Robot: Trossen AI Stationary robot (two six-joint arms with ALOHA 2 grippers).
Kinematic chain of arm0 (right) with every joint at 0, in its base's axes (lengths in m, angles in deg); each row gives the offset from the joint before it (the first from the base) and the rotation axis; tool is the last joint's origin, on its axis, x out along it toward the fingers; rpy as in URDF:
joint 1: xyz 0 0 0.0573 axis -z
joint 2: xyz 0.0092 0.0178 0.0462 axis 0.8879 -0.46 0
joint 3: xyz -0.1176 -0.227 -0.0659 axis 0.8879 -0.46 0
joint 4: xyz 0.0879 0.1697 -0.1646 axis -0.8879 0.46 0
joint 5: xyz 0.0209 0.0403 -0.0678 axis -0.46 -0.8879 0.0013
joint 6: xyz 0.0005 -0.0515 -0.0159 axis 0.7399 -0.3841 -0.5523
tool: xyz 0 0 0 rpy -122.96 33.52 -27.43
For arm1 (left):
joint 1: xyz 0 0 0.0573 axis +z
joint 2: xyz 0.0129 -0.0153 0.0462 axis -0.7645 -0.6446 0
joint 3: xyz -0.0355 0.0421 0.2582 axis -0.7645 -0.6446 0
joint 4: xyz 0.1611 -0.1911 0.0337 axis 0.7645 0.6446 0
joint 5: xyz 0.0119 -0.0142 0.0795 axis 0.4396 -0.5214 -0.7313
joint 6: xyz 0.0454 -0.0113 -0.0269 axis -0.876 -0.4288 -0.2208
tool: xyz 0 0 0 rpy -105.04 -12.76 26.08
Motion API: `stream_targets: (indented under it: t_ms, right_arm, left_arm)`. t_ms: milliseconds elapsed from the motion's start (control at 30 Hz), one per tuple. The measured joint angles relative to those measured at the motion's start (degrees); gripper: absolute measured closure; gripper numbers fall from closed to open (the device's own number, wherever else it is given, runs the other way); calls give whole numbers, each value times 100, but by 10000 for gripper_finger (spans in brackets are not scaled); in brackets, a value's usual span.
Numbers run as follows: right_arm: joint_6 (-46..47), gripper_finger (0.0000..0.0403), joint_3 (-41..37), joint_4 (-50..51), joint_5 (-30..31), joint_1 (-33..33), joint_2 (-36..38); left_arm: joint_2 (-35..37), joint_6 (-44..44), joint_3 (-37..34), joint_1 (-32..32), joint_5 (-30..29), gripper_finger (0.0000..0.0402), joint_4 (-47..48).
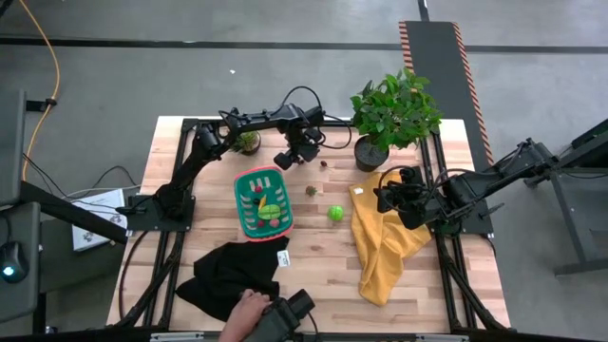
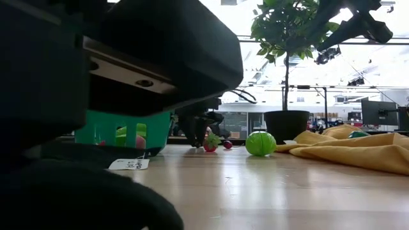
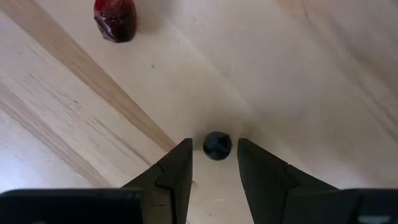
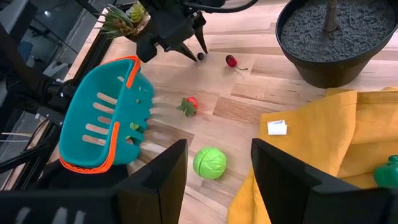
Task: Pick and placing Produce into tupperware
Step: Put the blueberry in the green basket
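The left gripper hangs low over the table just beyond the teal basket, on the side toward the big potted plant. Its fingers stand apart with a small dark berry lying on the wood at their tips — not yet clamped, and whether they touch it cannot be told. A dark red fruit lies near the berry, farther from the basket. A strawberry and a green cabbage sit between the basket and the yellow cloth. Several pieces already lie in the basket. The right gripper waits over the cloth, fingers parted and holding nothing.
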Motion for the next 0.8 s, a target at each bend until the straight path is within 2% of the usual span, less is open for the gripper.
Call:
stream_targets:
  t_ms: [667, 800]
  right_arm:
    - [1, 234, 1, 0, 2, -1, 1]
    - [1, 234, 0, 0, 2, 1, 1]
  left_arm:
    - [0, 87, -2, 0, 41, 287, -68]
    - [0, 88, -2, 0, 41, 306, -60]
